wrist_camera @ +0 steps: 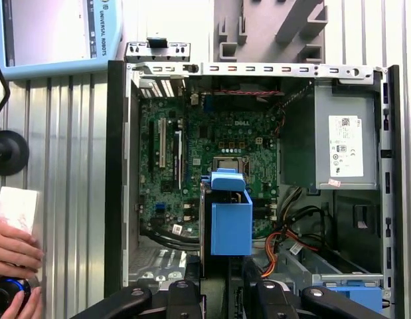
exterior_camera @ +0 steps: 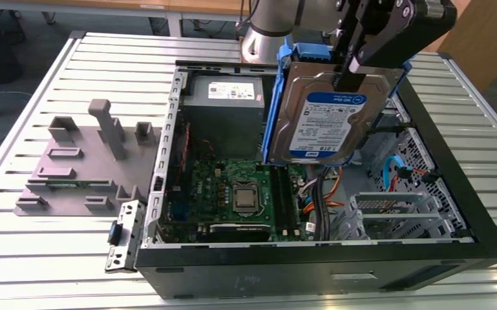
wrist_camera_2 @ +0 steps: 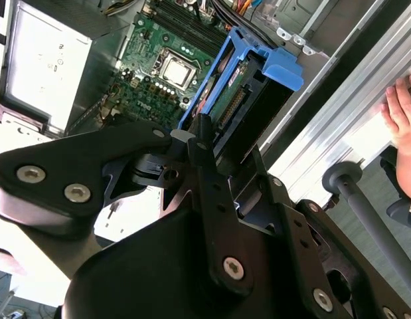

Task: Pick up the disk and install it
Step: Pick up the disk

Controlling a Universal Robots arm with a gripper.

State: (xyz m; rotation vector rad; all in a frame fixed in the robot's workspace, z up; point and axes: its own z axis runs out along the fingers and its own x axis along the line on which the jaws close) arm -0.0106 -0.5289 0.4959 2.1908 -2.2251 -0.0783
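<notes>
Disk (exterior_camera: pixel 324 126) hung upright over the open computer case (exterior_camera: pixel 274 278), its white-and-blue label facing out and its blue side rails fitted, and your end effector (exterior_camera: pixel 351 76) was clamped shut on its top edge. You had it above the case's motherboard (exterior_camera: pixel 231 194), near the grey power supply (exterior_camera: pixel 231 97) inside that case; the case stood on the slatted table (exterior_camera: pixel 24 258).

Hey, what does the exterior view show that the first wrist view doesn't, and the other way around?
Exterior view: the label on the disk, which the claw grips over the open case, and the arm. First wrist view: a person's hand and a blue-framed screen. Both: the motherboard, the power supply, the grey fixture and the disk's blue rails.
</notes>
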